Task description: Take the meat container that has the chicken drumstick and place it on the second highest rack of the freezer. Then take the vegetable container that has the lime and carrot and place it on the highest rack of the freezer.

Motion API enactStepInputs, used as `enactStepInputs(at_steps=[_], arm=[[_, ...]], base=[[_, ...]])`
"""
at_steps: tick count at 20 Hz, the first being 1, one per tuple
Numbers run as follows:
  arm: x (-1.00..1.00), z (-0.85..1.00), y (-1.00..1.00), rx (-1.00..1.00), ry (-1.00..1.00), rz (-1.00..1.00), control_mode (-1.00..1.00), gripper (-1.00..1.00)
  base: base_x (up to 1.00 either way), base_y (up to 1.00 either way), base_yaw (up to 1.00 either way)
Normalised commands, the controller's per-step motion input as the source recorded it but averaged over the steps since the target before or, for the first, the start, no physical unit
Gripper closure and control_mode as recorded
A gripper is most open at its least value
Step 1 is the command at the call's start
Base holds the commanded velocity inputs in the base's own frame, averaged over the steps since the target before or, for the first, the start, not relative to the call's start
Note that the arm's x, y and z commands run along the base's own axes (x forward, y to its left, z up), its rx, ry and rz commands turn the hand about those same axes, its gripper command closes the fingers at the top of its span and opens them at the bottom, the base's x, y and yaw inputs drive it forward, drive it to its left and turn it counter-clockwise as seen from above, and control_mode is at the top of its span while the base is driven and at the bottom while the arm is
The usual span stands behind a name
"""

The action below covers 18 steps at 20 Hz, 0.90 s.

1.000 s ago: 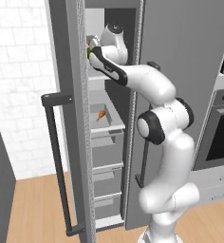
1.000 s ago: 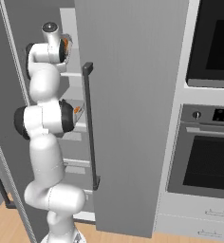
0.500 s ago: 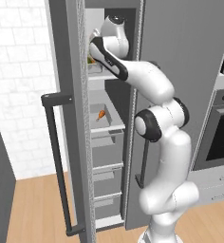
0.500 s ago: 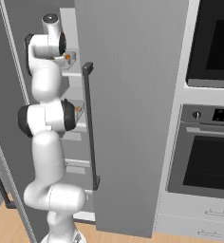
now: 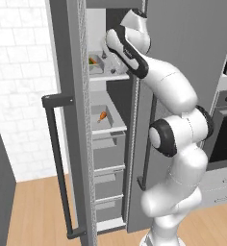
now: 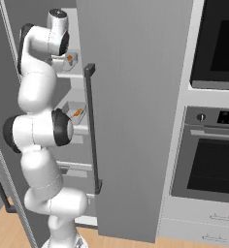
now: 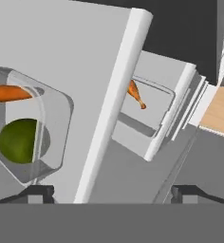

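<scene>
The vegetable container rests on the highest rack of the open freezer, with the dark-green lime and the orange carrot inside. My gripper hovers above the rack's front edge, open, with nothing between its fingers and the container off to its left. One shelf down, on the second highest rack, sits the meat container with the chicken drumstick. The base views also show the vegetable container and the meat container.
Grey drawers stack below the lower shelf. The freezer door with its dark bar handle swings out at the left. A closed grey door flanks the compartment on the right, and black-fronted ovens stand beyond it.
The gripper has opened and let go of the vegetable container, which now stays on the highest rack. The hand has pulled up and back from it.
</scene>
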Motion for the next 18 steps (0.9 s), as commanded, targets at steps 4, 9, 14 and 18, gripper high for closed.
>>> enactStepInputs(at_steps=[4,9,14,18], arm=[[-1.0,-1.0,-0.21,0.05,-0.16,0.23,-1.0,-1.0],[-1.0,-0.42,-0.23,-0.31,-0.22,0.38,-1.0,-1.0],[-1.0,0.24,-0.41,-0.59,-0.03,0.57,-1.0,-1.0],[-0.97,0.29,-0.32,-0.6,0.0,0.66,-1.0,-1.0]], base=[[0.0,0.0,0.0],[0.0,0.0,0.0],[0.0,0.0,0.0],[0.0,0.0,0.0]])
